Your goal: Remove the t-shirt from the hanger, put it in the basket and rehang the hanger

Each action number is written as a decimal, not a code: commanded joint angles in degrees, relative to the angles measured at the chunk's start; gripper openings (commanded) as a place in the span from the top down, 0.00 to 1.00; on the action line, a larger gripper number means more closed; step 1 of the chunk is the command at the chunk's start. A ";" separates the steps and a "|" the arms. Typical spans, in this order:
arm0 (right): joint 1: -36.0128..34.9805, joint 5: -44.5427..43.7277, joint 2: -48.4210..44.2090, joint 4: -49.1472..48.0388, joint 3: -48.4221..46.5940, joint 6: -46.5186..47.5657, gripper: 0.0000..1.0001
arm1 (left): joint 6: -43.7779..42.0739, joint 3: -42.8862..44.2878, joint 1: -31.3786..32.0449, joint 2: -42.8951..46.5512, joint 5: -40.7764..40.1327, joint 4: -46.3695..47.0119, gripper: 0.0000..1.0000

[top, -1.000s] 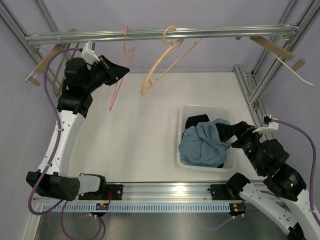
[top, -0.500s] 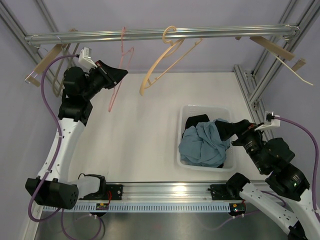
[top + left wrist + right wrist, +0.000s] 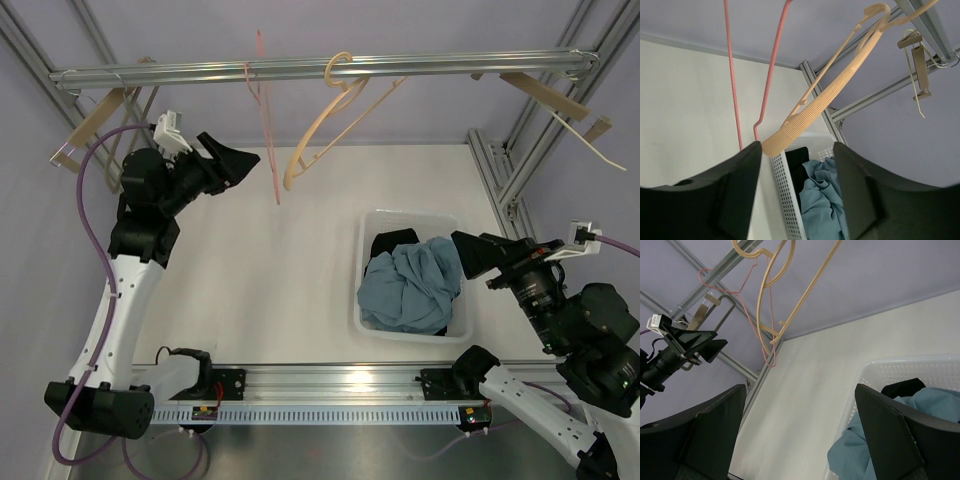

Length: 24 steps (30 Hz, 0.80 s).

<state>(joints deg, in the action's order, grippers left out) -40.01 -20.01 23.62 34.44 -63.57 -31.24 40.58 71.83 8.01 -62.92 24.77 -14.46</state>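
The blue t-shirt (image 3: 410, 285) lies crumpled in the white basket (image 3: 410, 215), off any hanger; it also shows in the left wrist view (image 3: 822, 200) and the right wrist view (image 3: 860, 455). A thin pink hanger (image 3: 270, 140) hangs bare from the rail, swung edge-on, just right of my left gripper (image 3: 238, 160). That gripper is open with nothing between its fingers (image 3: 797, 170); the pink wire (image 3: 732, 75) passes just beyond its left finger. My right gripper (image 3: 475, 255) stands open above the basket's right side, empty (image 3: 800, 440).
A tan plastic hanger (image 3: 320, 125) hangs bare on the rail (image 3: 450, 66) beside the pink one. Wooden hangers sit at the rail's left end (image 3: 90, 120) and right end (image 3: 560, 100). A black garment (image 3: 395, 243) lies under the t-shirt. Aluminium frame posts border the table.
My left gripper has opened and let go of the pink hanger, which has swung right. The right arm has drawn back from the t-shirt, toward the right.
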 commanded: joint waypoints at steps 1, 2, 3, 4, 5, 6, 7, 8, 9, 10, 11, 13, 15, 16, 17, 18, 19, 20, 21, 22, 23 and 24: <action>0.02 1.29 0.90 -0.07 -3.48 2.59 0.01 | -2.43 0.85 -0.28 3.66 -1.83 -0.04 0.26; -0.07 1.72 0.99 0.10 -4.01 3.29 0.01 | -2.87 1.03 -0.28 4.46 -2.01 -0.48 0.22; -0.07 1.82 1.17 0.54 -5.24 3.73 0.00 | -3.48 1.03 -0.28 5.42 -2.01 -1.53 0.15; 0.02 1.99 1.26 0.81 -6.03 5.13 0.01 | -3.66 0.85 -0.28 7.70 -1.75 -1.97 0.12; 0.02 2.51 1.26 1.33 -7.00 5.92 0.01 | -3.75 0.42 -0.28 9.11 -0.53 -2.33 0.09; 0.02 2.61 1.26 2.55 -9.44 6.80 0.01 | -3.66 -0.98 -0.28 10.61 0.79 -2.42 0.07; -0.07 2.61 1.08 3.18 -10.68 7.59 0.01 | -3.49 -1.78 -0.28 12.19 2.45 -2.42 0.01; -0.07 3.39 0.47 3.53 -11.74 9.08 0.00 | -3.23 -2.74 -0.28 15.42 6.30 -2.42 0.01; 0.02 3.75 -0.06 4.14 -13.67 9.53 0.00 | -2.61 -5.10 -0.19 17.28 7.82 -2.76 0.01; -0.07 4.10 -0.67 4.32 -14.38 9.88 0.00 | -2.52 -6.25 -0.28 19.39 8.62 -3.29 0.01; -0.07 5.32 -2.16 4.06 -14.65 10.93 0.01 | -2.61 -7.48 -0.28 21.58 9.06 -4.17 0.01; -0.07 6.03 -4.18 3.53 -14.65 11.55 0.01 | -4.10 -10.12 -0.19 28.96 7.40 -7.85 0.01; 0.02 5.60 -6.65 3.79 -13.78 11.91 0.00 | -5.94 -11.45 -0.28 36.06 4.60 -12.06 0.01; -0.07 5.07 -8.13 3.88 -13.25 11.65 0.00 | -6.56 -11.97 -0.28 38.02 3.88 -13.74 0.01; -0.07 3.59 -8.93 4.15 -12.55 11.56 0.01 | -6.82 -12.50 -0.28 39.78 3.44 -15.06 0.01; -0.07 2.79 -9.55 4.41 -10.89 11.56 0.01 | -6.31 -13.38 -0.19 43.02 4.40 -16.20 0.01; 0.02 2.00 -10.51 4.76 -10.00 11.38 0.01 | -5.78 -14.34 -0.19 44.36 5.36 -16.48 0.01; 0.02 0.95 -11.04 5.02 -9.12 11.21 0.00 | -5.25 -16.27 -0.19 45.68 7.20 -16.74 0.01; 0.02 0.59 -11.40 5.81 -7.46 11.12 0.01 | -4.72 -17.33 -0.28 46.82 7.57 -17.53 0.01; 0.02 0.50 -12.10 6.17 -6.66 10.60 0.00 | -4.72 -18.12 -0.28 49.09 7.66 -18.23 0.01; 0.02 0.85 -12.54 6.52 -6.04 10.42 0.00 | -4.98 -18.83 -0.19 50.07 7.57 -19.02 0.01; -0.07 1.02 -12.89 6.52 -4.47 10.15 0.00 | -5.76 -20.05 -0.19 50.95 7.31 -20.51 0.01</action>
<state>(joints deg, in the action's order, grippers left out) -40.01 -18.65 10.72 38.11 -71.11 -22.28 35.79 54.72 7.88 -13.17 30.20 -29.71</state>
